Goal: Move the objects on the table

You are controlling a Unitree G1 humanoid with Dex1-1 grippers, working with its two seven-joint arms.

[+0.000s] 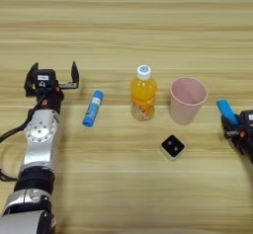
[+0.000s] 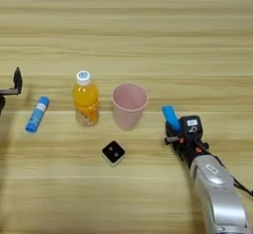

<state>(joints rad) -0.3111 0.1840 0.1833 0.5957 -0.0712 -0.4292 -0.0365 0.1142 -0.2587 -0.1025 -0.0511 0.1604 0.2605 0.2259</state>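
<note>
The orange-drink bottle (image 1: 143, 94) stands upright at the table's middle, with the pink cup (image 1: 188, 99) upright just to its right. Nearer me, the black cube with white dots (image 1: 172, 147) lies in front of the two. Left of the bottle, the blue glue-stick tube (image 1: 93, 108) lies flat. My left gripper (image 1: 53, 75) is open just left of the tube, with nothing between its fingers. Right of the cup, my right gripper (image 2: 174, 128) is shut on the flat blue bar (image 2: 170, 115), which sticks out past the fingers toward the far side.
The wood-grain table (image 1: 123, 25) fills both views. My left forearm (image 1: 39, 144) runs up the left side and my right forearm (image 2: 215, 183) comes in from the lower right.
</note>
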